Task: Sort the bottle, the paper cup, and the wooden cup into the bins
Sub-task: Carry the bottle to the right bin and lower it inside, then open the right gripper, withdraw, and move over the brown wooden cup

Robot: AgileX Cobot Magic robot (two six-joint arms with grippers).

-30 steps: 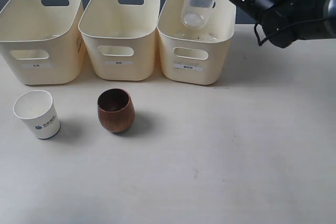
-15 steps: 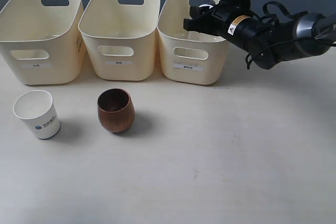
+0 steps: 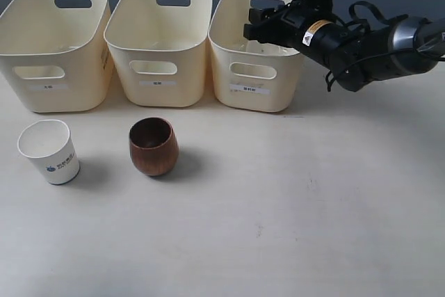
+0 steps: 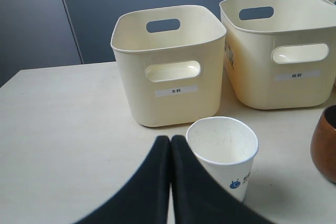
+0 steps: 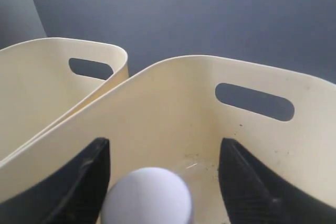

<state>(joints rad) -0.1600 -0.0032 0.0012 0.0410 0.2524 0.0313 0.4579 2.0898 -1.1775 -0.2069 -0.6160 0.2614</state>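
Since 1 second ago the right gripper [image 3: 256, 24] has swung down over the right-hand bin [image 3: 257, 99], jaws spread wide — the bottle [image 5: 146, 198] sits cap-up directly between them, inside the bin. The left gripper [image 4: 170, 145], closed and empty, is nearest the paper cup [image 4: 223, 150].

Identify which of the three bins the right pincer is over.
The rightmost bin: the right pincer sits above its rim, while the middle bin and left bin have nothing over them.
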